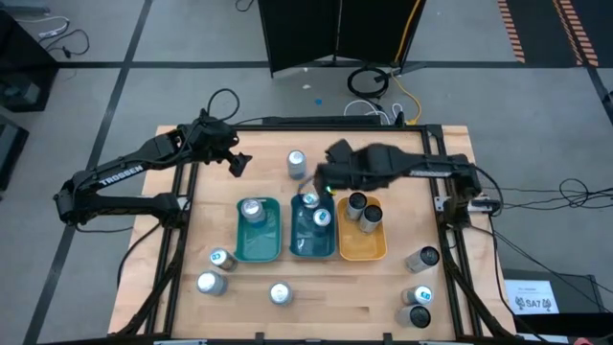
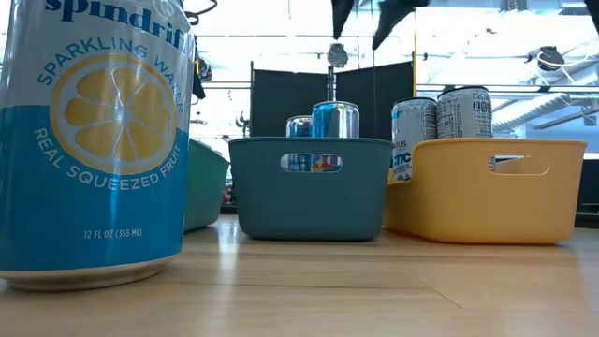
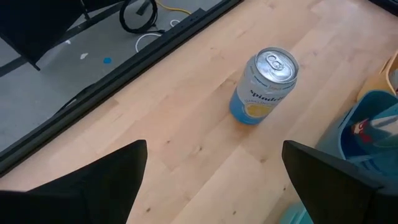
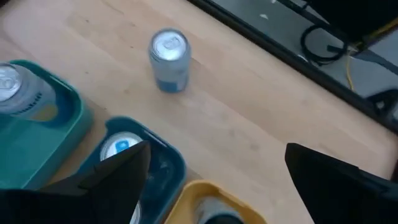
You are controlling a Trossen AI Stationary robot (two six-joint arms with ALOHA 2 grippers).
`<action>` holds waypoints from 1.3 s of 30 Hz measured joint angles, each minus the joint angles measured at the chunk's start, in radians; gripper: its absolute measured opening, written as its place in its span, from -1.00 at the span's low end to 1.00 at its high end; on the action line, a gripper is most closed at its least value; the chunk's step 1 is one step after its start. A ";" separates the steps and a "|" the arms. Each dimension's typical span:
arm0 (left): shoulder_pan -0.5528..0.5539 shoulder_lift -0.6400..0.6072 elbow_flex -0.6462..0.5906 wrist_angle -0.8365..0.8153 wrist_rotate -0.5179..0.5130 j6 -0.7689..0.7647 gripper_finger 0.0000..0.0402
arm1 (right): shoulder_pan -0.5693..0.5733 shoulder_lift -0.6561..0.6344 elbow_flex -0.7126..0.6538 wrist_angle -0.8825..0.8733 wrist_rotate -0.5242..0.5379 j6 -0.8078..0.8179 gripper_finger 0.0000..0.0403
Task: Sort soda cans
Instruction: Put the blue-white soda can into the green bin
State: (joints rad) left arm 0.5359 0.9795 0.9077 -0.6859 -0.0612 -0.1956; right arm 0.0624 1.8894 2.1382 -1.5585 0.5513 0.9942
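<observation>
Three trays are being shown side by side at the middle of the table [image 1: 316,307]: a green tray [image 1: 259,251] on the left, a blue tray [image 1: 312,247] in the middle and an orange tray [image 1: 362,247] on the right. One can [image 1: 253,210] is being held upright in the green tray, two cans [image 1: 312,203] in the blue tray and two dark-topped cans [image 1: 364,207] in the orange tray. A lone Spindrift can [image 1: 296,164] is standing upright on the bare wood beyond the trays, between the two arms.

The right gripper [image 1: 324,175] is being held open above the far end of the blue tray, nothing between its fingers [image 4: 339,180], with the lone can just to its left and farther off. The left gripper [image 1: 238,164] is being held open and empty near the far left of the table, the same can lying to its right and apart from it. Further cans [image 1: 216,270] are being left standing along the near left and near right of the table.
</observation>
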 joint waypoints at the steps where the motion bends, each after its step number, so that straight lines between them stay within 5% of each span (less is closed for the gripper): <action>1: 0.000 0.000 0.000 0.002 0.000 -0.001 0.90 | 0.015 -0.016 -0.039 -0.009 0.017 0.045 0.81; 8: 0.000 0.000 0.000 0.004 0.001 -0.039 0.90 | 0.107 -0.273 -0.443 0.159 0.064 0.248 0.81; 16: 0.000 0.022 0.000 0.125 0.008 -0.027 0.90 | 0.156 -0.720 -0.957 0.718 0.129 -0.042 0.81; 21: -0.005 0.077 0.000 0.353 0.032 0.008 0.90 | 0.156 -0.920 -1.171 0.863 0.126 -0.033 0.81; 29: -0.029 0.175 0.000 0.630 0.085 0.146 0.90 | 0.156 -1.076 -1.306 0.896 0.062 -0.019 0.81; 33: -0.091 0.261 0.000 0.647 0.116 0.300 0.90 | 0.156 -1.104 -1.308 0.894 0.042 -0.102 0.81; 39: -0.145 0.372 0.000 0.647 0.117 0.306 0.90 | 0.156 -1.144 -1.307 0.894 0.042 -0.168 0.81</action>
State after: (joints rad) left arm 0.3909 1.3515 0.9081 -0.0391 0.0555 0.1105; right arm 0.2180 0.7449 0.8309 -0.6647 0.5931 0.8266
